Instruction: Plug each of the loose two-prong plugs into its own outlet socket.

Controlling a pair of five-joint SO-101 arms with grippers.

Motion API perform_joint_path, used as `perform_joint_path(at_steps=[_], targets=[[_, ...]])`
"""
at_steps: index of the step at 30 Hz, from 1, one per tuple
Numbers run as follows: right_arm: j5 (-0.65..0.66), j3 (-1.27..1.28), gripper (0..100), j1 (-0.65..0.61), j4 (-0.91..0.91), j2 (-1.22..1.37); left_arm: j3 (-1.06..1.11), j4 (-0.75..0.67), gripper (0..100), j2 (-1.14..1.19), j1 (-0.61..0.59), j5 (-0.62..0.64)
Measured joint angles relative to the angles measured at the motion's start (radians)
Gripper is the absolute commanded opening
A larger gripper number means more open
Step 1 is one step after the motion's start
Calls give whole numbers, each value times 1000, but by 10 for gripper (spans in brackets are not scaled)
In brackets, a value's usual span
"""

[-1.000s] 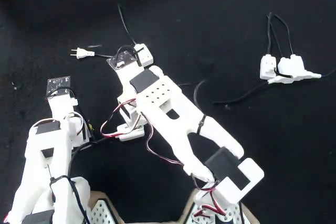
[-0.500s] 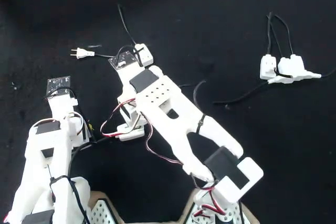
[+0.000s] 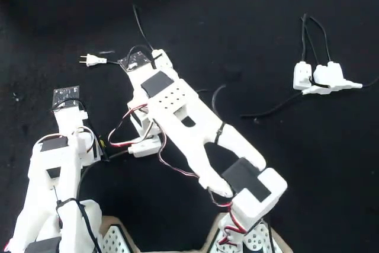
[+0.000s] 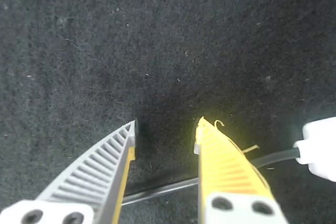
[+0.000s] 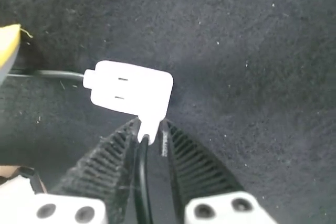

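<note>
**Right arm just dragged the socket toward the loose plug**

Over the last second your right gripper (image 5: 148, 125) slid toward 10 o'clock in the high view and took the outlet socket (image 5: 131, 90) along with it. The loose plug (image 3: 92, 59) and your left gripper (image 4: 165, 129) haven't budged. So the gap is closing, but a plug's already in this socket. The plug lies apart from the socket, at 11 o'clock from it, and its prongs point away toward 9 o'clock. I'd guess one of the two needs turning before they'll meet.

Fingers: the right ones are pinched shut on the tail of a plug in the socket, with the slots facing the wrist camera. The left gripper sits at 7 o'clock from the plug with its fingers spread and nothing in them. A black cord (image 4: 157, 190) runs over the black cloth (image 3: 237, 28) under them.

Count: at least three sockets and three plugs. One socket is at your right gripper with a plug in it, another lies beyond that gripper, and one plug is loose. Out at 3 o'clock there's a third socket (image 3: 302, 75) touching a white plug body (image 3: 333, 77). That pair looks already joined, but I can't swear to it.
</note>
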Motion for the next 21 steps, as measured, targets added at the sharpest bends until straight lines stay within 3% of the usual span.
perform_joint_path(at_steps=[21], targets=[[89,-8,10,0,75,-28,0,0,191,0,0,0]])
